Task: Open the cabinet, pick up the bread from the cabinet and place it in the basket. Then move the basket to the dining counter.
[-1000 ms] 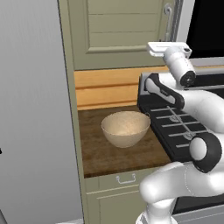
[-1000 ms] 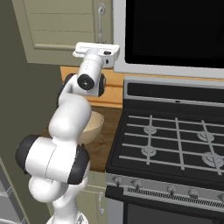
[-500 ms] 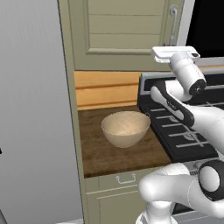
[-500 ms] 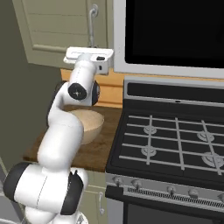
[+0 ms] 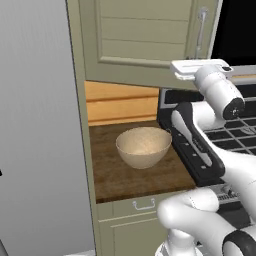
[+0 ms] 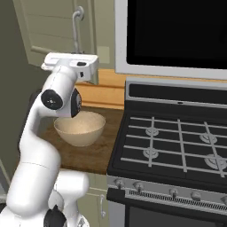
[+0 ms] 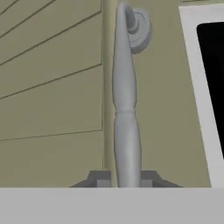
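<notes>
Cabinet [image 5: 145,35] door partly open, sage-green, panelled. Silver bar handle [image 7: 125,109] at the door's right edge, running upright, round mount at its top. Gripper [image 7: 125,178] at the handle's lower end: two dark fingertips [image 7: 99,179] flanking the bar, one on each side, closed onto it. Jaws nearly together with only the bar between them, so gripping the handle. In the left base view, white hand [image 5: 200,67] level with the bottom edge of the cabinet door, just under the handle [image 5: 200,30]; same in the right base view, hand [image 6: 71,63] below the handle [image 6: 77,29].

Basket [image 5: 144,146] below the cabinet, upright on the short dark wood countertop [image 5: 115,175], well apart from the gripper. Round, tan, pale speckled inside, nothing visible in it. In the right base view, basket [image 6: 80,127] partly behind the white arm. Orange plank backing [image 5: 120,102] behind the basket, under the cabinet. Small drawer with a silver handle [image 5: 144,205] beneath the countertop, in front of the basket.

Stove [image 6: 177,146] right of the basket, touching the countertop edge, black grates on top, knobs along the front. Dark microwave-like panel with a white frame [image 6: 173,35] right of the cabinet, above the stove. Grey flat wall [image 5: 35,125] left of the cabinet. Bread hidden behind the partly open door, cannot tell where.
</notes>
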You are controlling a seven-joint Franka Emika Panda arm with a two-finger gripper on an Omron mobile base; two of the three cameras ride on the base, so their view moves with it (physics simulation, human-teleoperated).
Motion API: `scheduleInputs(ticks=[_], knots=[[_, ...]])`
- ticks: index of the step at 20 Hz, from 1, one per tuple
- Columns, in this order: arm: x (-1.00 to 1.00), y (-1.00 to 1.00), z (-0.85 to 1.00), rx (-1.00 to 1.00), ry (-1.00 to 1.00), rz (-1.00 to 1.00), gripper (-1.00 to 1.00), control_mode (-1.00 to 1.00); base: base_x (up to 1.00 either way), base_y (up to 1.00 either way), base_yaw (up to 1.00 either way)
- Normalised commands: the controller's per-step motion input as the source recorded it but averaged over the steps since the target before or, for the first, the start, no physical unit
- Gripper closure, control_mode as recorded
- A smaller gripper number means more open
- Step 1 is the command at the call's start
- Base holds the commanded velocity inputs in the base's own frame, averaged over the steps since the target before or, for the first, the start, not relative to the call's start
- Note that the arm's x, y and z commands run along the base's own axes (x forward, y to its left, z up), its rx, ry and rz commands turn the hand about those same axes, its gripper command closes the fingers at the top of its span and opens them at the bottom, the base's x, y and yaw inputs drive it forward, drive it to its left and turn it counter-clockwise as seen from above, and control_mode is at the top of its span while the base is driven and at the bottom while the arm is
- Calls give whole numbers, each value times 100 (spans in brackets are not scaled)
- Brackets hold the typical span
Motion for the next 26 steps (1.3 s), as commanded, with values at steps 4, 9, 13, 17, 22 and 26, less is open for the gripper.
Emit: scheduleInputs(ticks=[4, 9, 13, 17, 22, 26], knots=[[-88, 73, 11, -1, 5, 0, 100, -100, 0, 0, 0], [-92, 72, 10, -1, 3, 0, 100, -100, 0, 0, 0], [-89, 75, 10, -1, 3, 2, 100, -100, 0, 0, 0], [-64, 64, 18, 0, 5, 2, 100, -100, 0, 0, 0], [-27, 30, 25, 0, 5, 0, 100, -100, 0, 0, 0], [-33, 30, 18, 0, 4, 0, -100, -100, 0, 0, 0]])
